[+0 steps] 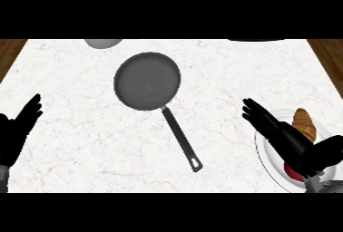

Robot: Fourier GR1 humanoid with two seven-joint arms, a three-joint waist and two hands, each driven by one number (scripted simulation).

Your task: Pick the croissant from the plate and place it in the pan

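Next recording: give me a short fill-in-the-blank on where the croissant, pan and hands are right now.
1. The croissant lies on the ____, not in the pan.
2. The pan's handle points toward the view's ____ edge.
3. The right robot hand hovers over the plate with fingers ____.
4. The left robot hand rests at the view's ____ edge.

Answers: plate; lower; open; left

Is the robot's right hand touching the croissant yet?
Cannot tell. In the head view the right hand overlaps the plate beside the croissant; no clear contact or gap shows.
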